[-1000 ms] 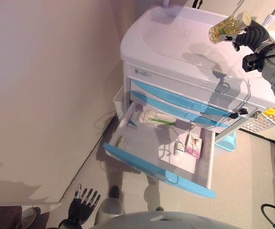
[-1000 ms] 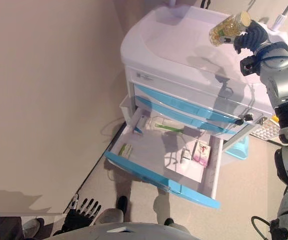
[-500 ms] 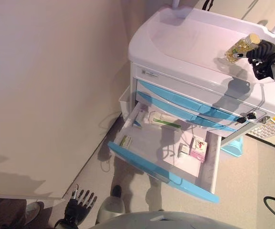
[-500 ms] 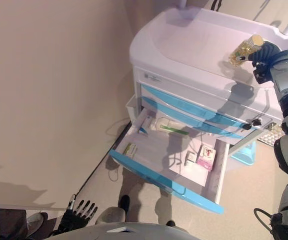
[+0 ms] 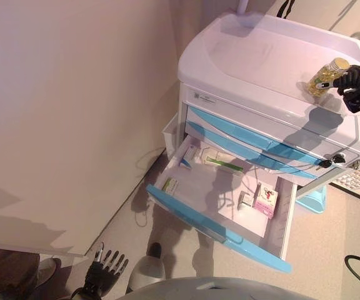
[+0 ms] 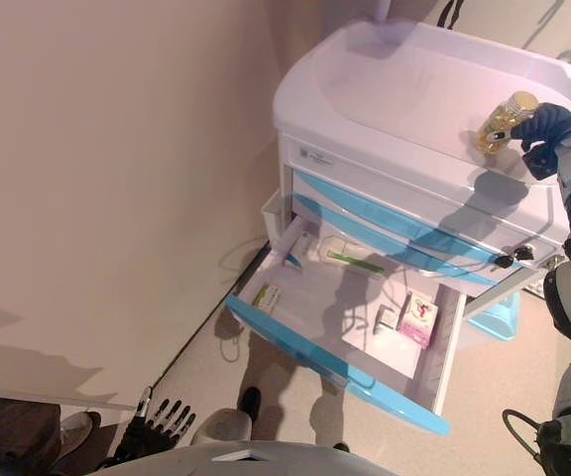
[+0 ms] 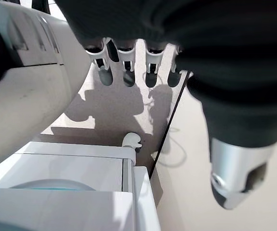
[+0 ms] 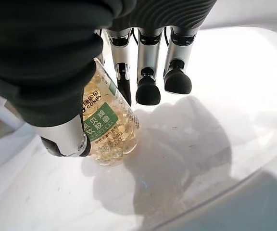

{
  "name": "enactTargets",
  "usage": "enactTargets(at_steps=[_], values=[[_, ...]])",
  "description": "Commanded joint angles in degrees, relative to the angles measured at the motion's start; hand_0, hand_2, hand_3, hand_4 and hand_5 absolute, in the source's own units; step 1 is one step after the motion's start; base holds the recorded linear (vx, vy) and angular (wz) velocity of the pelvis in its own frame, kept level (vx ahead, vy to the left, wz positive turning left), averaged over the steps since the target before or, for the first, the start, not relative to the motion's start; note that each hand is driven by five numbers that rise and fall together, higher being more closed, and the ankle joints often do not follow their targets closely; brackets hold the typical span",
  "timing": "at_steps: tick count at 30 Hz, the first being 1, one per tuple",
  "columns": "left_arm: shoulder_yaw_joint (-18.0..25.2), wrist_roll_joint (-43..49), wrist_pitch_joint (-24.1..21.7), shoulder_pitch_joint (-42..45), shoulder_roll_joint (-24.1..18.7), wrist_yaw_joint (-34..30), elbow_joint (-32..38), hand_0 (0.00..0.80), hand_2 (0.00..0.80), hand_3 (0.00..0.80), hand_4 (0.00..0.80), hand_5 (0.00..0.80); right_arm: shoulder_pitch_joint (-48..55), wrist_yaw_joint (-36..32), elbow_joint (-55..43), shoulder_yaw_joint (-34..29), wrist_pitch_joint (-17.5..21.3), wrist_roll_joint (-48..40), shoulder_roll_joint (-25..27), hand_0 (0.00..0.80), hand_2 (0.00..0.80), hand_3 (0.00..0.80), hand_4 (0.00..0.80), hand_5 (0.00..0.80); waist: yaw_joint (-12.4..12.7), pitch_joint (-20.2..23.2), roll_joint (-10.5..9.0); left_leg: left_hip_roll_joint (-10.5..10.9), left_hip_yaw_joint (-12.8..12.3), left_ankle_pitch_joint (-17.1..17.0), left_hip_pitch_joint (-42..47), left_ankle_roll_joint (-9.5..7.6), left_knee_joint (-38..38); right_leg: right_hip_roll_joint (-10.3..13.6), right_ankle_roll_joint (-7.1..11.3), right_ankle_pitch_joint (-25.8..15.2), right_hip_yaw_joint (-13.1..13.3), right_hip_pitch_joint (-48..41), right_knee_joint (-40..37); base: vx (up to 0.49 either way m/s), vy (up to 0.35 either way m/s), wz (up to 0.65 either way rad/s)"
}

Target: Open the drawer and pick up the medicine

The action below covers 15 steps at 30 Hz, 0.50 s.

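A clear medicine bottle (image 5: 327, 74) of yellow capsules, with a green label, is pinched between the thumb and a finger of my right hand (image 5: 356, 79). The bottle (image 8: 112, 130) stands tilted, its base at or just above the white cabinet top (image 5: 261, 50) near the right end. The other fingers (image 8: 148, 91) hang beside it. The bottom blue-fronted drawer (image 5: 212, 227) is pulled out. In it lie a pink box (image 5: 266, 199), a small white box (image 5: 245, 200) and a green-striped tube (image 5: 220, 161). My left hand (image 5: 104, 270) hangs low by the floor, fingers straight.
A beige wall (image 5: 74, 112) runs close along the cabinet's left side. Two shut blue drawers (image 5: 255, 140) sit above the open one, with a key in a lock (image 5: 330, 161). A light blue bin (image 5: 311, 201) stands on the floor at the right. A person's shoe (image 5: 42, 272) shows at the bottom left.
My right hand has come down with the bottle from above the cabinet to its top surface. The whole view has shifted, so the camera moved. The left hand stays low.
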<state>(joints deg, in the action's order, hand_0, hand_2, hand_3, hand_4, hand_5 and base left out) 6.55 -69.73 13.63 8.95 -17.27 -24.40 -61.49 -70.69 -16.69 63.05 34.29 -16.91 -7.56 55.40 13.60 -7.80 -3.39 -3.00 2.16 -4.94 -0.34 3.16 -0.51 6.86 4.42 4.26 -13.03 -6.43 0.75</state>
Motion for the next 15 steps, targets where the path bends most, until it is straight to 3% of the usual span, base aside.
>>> enactTargets(at_steps=[1, 15], values=[[-1.98, 1.19, 0.37, 0.0, -3.47, -1.67, 0.52, 0.0, 0.0, 0.0, 0.0, 0.0, -6.75, 1.9, 1.77, 6.48, 1.29, 2.78, 1.63, 0.0, 0.0, 0.0, 0.0, 0.0, 1.49, 0.91, -1.41, -0.18, 2.98, 7.51, -0.94, 0.76, 3.24, 2.5, 2.09, -1.44, -0.95, 3.06, 2.13, 0.0, 0.0, 0.0], [-2.02, 1.04, 0.33, 0.42, -3.13, -1.79, 0.73, 0.0, 0.0, 0.0, 0.0, 0.0, -9.61, 3.01, -1.44, 7.8, -0.11, 1.81, 2.94, 0.0, 0.0, 0.0, 0.0, 0.0, 0.52, 1.65, -1.43, -0.25, 2.16, 7.24, -0.35, 0.79, 2.75, 2.41, 2.24, -1.81, -0.39, 3.07, 1.98, 0.0, 0.0, 0.0]])
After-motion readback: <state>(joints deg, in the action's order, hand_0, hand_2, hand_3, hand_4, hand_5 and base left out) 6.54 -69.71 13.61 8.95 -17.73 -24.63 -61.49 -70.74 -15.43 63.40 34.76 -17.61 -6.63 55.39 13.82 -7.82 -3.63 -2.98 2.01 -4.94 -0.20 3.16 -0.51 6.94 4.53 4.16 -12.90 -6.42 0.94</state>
